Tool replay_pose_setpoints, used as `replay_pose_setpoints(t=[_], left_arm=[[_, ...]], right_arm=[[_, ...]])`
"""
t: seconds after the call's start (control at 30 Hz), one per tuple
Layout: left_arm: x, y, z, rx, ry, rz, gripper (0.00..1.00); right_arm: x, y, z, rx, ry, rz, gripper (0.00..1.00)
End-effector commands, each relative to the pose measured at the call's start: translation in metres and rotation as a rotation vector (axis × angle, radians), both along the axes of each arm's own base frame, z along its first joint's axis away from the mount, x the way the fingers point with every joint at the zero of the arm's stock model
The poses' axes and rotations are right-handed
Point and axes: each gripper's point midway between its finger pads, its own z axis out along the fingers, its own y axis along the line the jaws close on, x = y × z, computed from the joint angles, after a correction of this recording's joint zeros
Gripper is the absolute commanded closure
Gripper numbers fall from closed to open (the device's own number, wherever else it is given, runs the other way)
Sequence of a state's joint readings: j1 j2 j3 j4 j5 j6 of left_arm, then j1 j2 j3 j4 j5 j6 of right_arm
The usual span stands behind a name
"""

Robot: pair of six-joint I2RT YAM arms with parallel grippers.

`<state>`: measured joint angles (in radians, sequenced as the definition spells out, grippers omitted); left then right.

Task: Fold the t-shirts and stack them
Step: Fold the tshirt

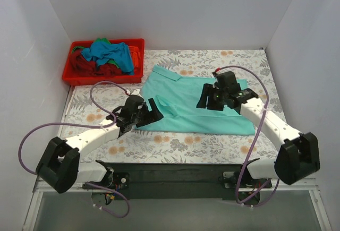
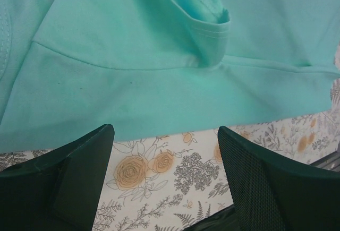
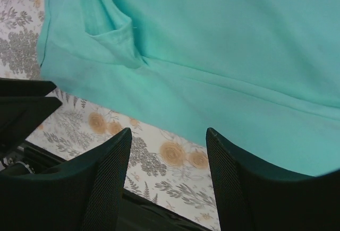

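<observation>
A mint-teal t-shirt [image 1: 196,109] lies spread flat on the floral table, collar towards the back left. My left gripper [image 1: 155,110] is open and empty, low over the shirt's near left edge. In the left wrist view the gripper [image 2: 164,130] hangs at the shirt's near long side, with a sleeve [image 2: 204,16] beyond. My right gripper [image 1: 207,102] is open and empty above the shirt's right half. In the right wrist view the gripper [image 3: 169,133] is over the near long side of the shirt [image 3: 223,56]. A blue shirt [image 1: 111,53] and a dark red one [image 1: 101,69] lie piled in the bin.
A red plastic bin [image 1: 74,77] stands at the back left with crumpled shirts, orange cloth [image 1: 137,56] at its right side. The floral tablecloth [image 1: 175,146] shows in front of the shirt. White walls close in the back and sides. The left gripper's fingers [image 3: 26,103] show in the right wrist view.
</observation>
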<state>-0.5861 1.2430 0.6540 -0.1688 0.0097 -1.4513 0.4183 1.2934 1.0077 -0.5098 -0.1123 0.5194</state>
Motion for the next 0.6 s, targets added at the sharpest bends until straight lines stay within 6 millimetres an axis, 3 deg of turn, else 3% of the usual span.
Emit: replay_pose_setpoints(t=[0.0,0.17,0.3,0.57], left_arm=[[0.014,0.002,-0.003,-0.007,-0.036,0.053,0.21],[0.009,0.014,-0.032,0.044,0.007,0.083,0.21],[-0.001,0.023,-0.050,0.071,0.032,0.091,0.22],[-0.020,0.037,-0.068,0.088,0.073,0.112,0.22]], right_arm=[[0.012,0.052,0.006,0.049,-0.001,0.064,0.36],[0.015,0.101,0.003,0.102,0.026,0.144,0.36],[0.009,0.139,-0.012,0.136,0.070,0.216,0.36],[0.004,0.185,-0.030,0.163,0.119,0.286,0.36]])
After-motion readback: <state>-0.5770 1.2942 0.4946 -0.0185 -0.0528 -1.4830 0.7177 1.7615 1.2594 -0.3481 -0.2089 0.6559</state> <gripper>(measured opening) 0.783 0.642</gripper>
